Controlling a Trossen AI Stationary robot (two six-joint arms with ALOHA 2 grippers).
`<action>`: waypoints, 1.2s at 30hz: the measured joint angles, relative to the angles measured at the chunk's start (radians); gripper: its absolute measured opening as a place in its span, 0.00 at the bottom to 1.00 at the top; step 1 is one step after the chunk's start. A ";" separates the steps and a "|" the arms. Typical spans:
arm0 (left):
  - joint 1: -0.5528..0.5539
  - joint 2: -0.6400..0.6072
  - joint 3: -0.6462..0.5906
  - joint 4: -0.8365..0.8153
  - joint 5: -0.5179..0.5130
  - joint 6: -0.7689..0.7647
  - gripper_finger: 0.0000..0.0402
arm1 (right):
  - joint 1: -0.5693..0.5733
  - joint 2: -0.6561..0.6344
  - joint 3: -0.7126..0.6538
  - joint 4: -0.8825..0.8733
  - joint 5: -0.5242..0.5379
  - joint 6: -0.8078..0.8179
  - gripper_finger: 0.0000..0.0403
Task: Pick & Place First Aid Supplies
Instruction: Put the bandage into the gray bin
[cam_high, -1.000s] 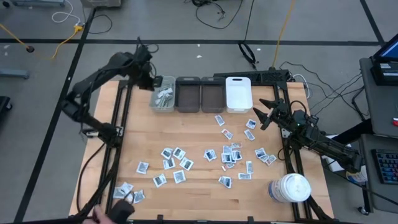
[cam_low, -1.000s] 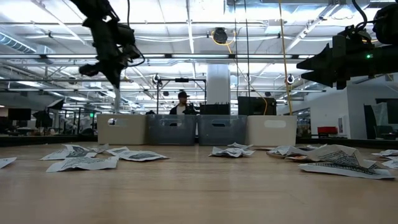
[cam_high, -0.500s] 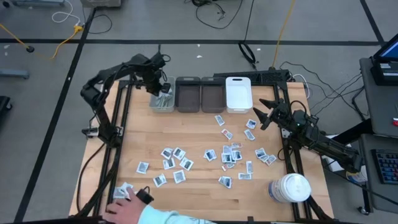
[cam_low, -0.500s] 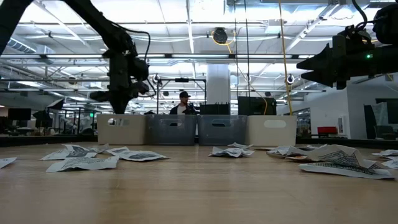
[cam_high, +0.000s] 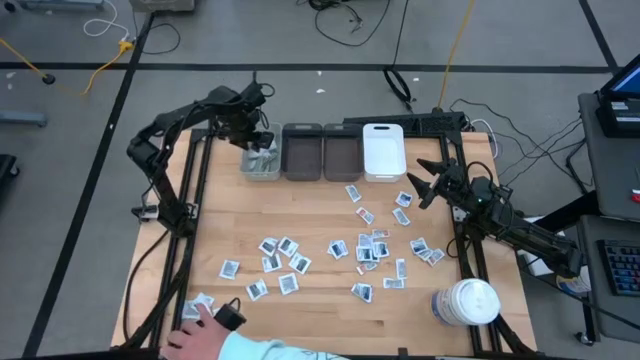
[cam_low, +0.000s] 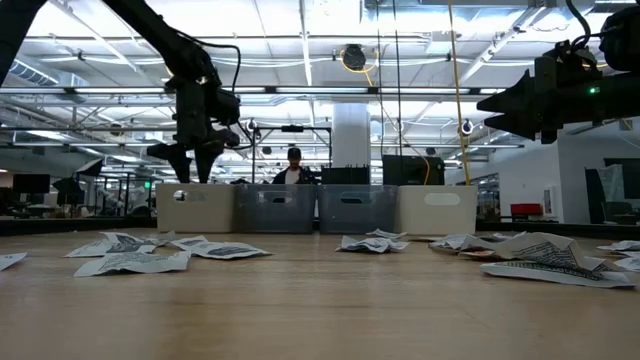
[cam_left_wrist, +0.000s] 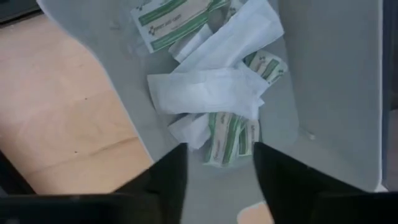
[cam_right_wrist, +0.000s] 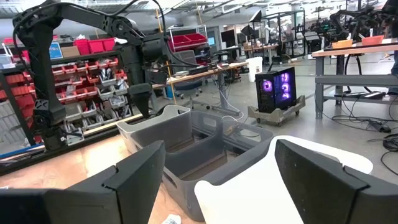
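High view: sachets (cam_high: 365, 246) lie scattered on the wooden table (cam_high: 320, 205); left gripper (cam_high: 255, 140) hovers over the leftmost bin (cam_high: 263, 172), right gripper (cam_high: 425, 182) waits open. Low view: a workshop with a person (cam_low: 292, 168) behind. Left wrist view: fingers (cam_left_wrist: 165, 180) parted above wrapped strips (cam_left_wrist: 214, 99).

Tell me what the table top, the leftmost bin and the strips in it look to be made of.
Table top: pale wood, matte, with visible grain.
Leftmost bin: seemingly moulded plastic, smooth light grey walls with rounded corners.
Strips: probably paper wrappers, thin, white, creased, some with green print.
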 joint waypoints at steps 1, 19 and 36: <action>0.001 0.000 0.000 -0.001 0.000 -0.002 0.52 | 0.000 0.000 0.000 0.000 0.000 0.000 0.74; -0.034 -0.153 0.000 -0.064 0.030 -0.109 0.77 | 0.000 0.000 0.000 0.000 0.000 0.000 0.74; -0.347 -0.211 -0.030 -0.210 0.055 -0.128 0.71 | 0.000 0.000 0.000 0.000 0.000 0.000 0.74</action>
